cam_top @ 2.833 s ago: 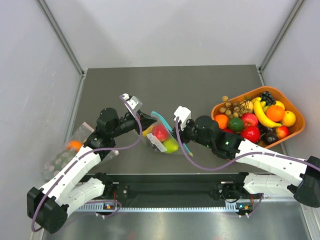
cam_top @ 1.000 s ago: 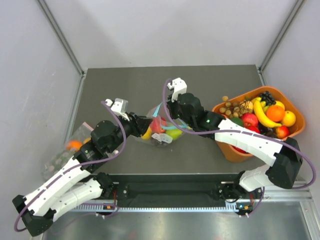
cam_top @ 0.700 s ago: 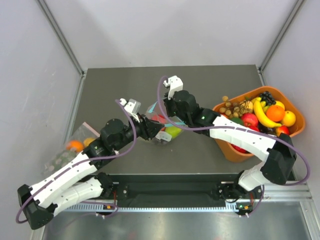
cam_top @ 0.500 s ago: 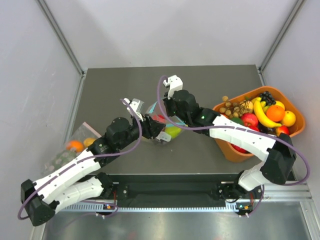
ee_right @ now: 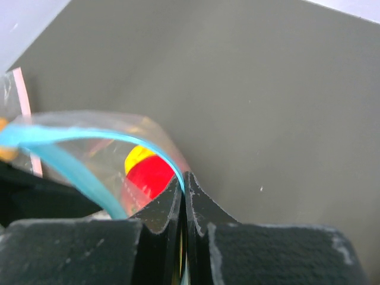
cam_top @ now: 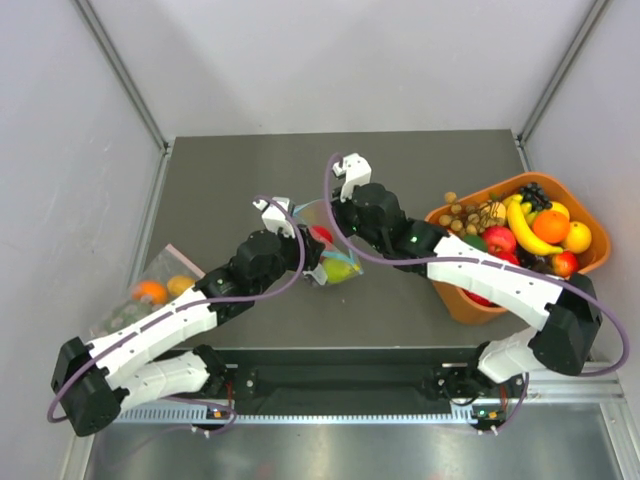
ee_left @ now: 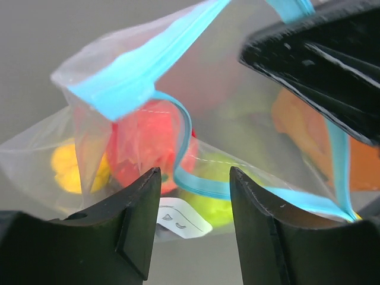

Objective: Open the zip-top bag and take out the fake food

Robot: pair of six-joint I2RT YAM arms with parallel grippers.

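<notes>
The zip-top bag [cam_top: 333,258] lies mid-table, its teal zip strip [ee_left: 127,83] parted into a loop. Inside it sits the fake food: a red apple [ee_left: 145,142], a yellow lemon [ee_left: 74,169] and a lime-green fruit [ee_left: 228,199]. My right gripper [ee_right: 184,180] is shut on the bag's teal rim and holds one side up; it also shows in the top view [cam_top: 336,232]. My left gripper [ee_left: 195,175] is open right at the bag's mouth, nothing clamped between its fingers [ee_left: 142,219]; the top view shows it left of the bag [cam_top: 312,260].
An orange basket [cam_top: 455,300] heaped with plastic fruit stands at the right. A second clear bag with a pinkish edge strip [cam_top: 140,295] lies at the left table edge. Grey walls close in the table on three sides.
My left arm has sunk a little at the bag's mouth, and its jaws have widened. The right gripper has shut on the rim and moved forward and slightly up.
</notes>
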